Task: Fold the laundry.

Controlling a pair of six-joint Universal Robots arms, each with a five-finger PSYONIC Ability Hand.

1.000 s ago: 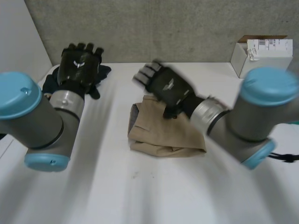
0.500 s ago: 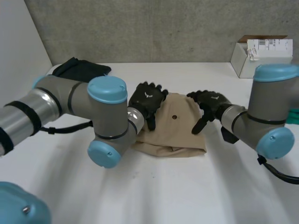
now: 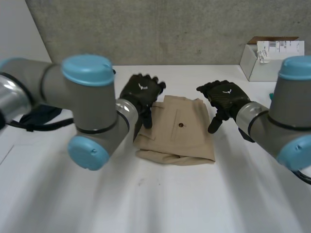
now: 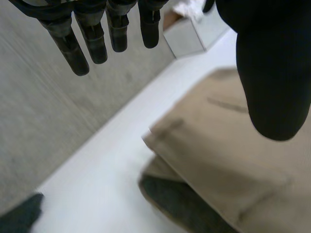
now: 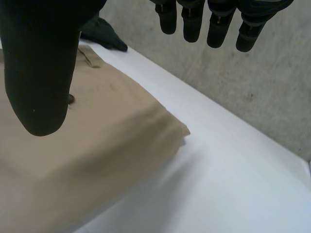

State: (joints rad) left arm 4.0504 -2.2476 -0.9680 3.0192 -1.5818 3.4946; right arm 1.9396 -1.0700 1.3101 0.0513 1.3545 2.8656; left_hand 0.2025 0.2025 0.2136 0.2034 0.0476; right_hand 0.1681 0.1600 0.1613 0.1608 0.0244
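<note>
The tan pants (image 3: 177, 131) lie folded in the middle of the white table (image 3: 146, 204). They look soft, floppy and light, so the thick far corners seem best to grab. The left hand (image 3: 141, 92) and right hand (image 3: 224, 97) hover there, spread wide, holding nothing.

The left robot hand (image 4: 272, 73), fingers (image 4: 92, 39) straight, seemingly just above folded tan cloth (image 4: 233, 160).

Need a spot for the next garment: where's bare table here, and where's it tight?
Free: the wide near table in front of the folded tan garment, and the far strip between it and the wall, running to the white box. Crowded: both far corners of the garment, where the left hand and right hand are.
</note>
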